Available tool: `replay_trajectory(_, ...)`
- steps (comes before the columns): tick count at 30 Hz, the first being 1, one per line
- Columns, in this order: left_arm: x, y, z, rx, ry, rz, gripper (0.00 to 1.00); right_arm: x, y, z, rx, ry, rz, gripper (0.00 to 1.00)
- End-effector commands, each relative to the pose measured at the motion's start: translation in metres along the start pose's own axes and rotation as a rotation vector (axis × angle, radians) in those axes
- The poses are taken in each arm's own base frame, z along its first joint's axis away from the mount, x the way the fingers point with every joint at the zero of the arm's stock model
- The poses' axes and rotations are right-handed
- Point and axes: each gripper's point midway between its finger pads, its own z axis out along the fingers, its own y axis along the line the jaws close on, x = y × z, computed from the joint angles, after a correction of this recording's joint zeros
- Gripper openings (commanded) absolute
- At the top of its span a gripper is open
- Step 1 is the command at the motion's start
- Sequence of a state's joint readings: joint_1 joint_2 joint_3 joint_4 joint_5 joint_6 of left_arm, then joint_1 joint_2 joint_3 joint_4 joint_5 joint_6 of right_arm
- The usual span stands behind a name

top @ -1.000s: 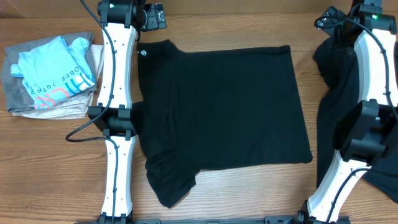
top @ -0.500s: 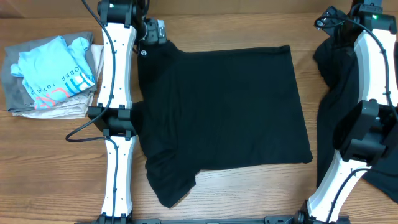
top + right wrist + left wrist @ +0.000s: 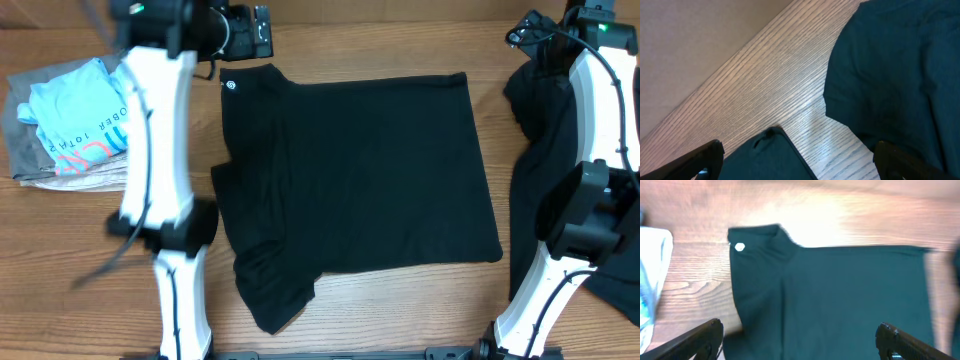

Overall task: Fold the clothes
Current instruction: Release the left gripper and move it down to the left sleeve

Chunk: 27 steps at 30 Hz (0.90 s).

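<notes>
Evidently no fold is made yet: shirt flat, left gripper splayed by its logo corner, right gripper splayed right of it; next, move to the shirt's left edge, nearer the front.

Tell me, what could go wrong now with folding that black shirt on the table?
The shirt has a crumpled sleeve at its near-left corner; a fold may trap those wrinkles. The open left gripper hangs above the shirt, and its arm sits right by the folded pile, which it might knock. The right arm stands amid the heap of dark clothes and could drag some along.
</notes>
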<state>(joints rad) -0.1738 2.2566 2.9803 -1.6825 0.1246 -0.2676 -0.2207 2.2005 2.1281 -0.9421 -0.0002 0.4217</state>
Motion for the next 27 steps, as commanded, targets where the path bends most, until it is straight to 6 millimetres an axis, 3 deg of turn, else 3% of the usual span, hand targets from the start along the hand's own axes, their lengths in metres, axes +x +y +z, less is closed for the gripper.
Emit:
replay_trajectory(1,0.02,-0.008,-0.063,0.005,-0.034,-0.011,1.0,-0.01,0.007,-0.011,-0.021,-0.033,-0.002,1.0)
replay_trajectory(5,0.064,0.029,-0.087,-0.17,0.029,-0.057,1.0,-0.01,0.007,-0.011,-0.021,-0.033,-0.002,1.0)
replay_trajectory(8,0.107,0.055,-0.088,-0.279,0.124,-0.088,1.0,-0.01,0.007,-0.011,-0.021,-0.033,-0.002,1.0)
replay_trajectory(10,0.137,0.07,-0.08,-0.343,0.205,-0.109,1.0,-0.01,0.007,-0.011,-0.021,-0.033,-0.002,1.0)
replay_trajectory(13,0.175,0.086,-0.048,-0.388,0.327,-0.107,0.94,-0.01,0.007,-0.011,-0.021,-0.033,-0.002,1.0)
replay_trajectory(14,0.186,0.09,-0.034,-0.398,0.364,-0.103,0.79,-0.01,0.007,-0.011,-0.021,-0.033,-0.002,1.0)
replay_trajectory(17,0.213,0.102,0.003,-0.419,0.437,-0.104,0.14,-0.01,0.007,-0.011,-0.021,-0.033,-0.002,1.0)
replay_trajectory(18,0.221,0.107,0.016,-0.425,0.45,-0.108,0.09,-0.01,0.007,-0.011,-0.021,-0.033,-0.002,1.0)
replay_trajectory(22,0.234,0.124,0.053,-0.4,0.436,-0.163,0.18,-0.01,0.007,-0.011,-0.021,-0.033,-0.002,1.0)
replay_trajectory(27,0.249,0.147,0.082,-0.386,0.419,-0.233,0.55,-0.01,0.007,-0.011,-0.021,-0.033,-0.002,1.0)
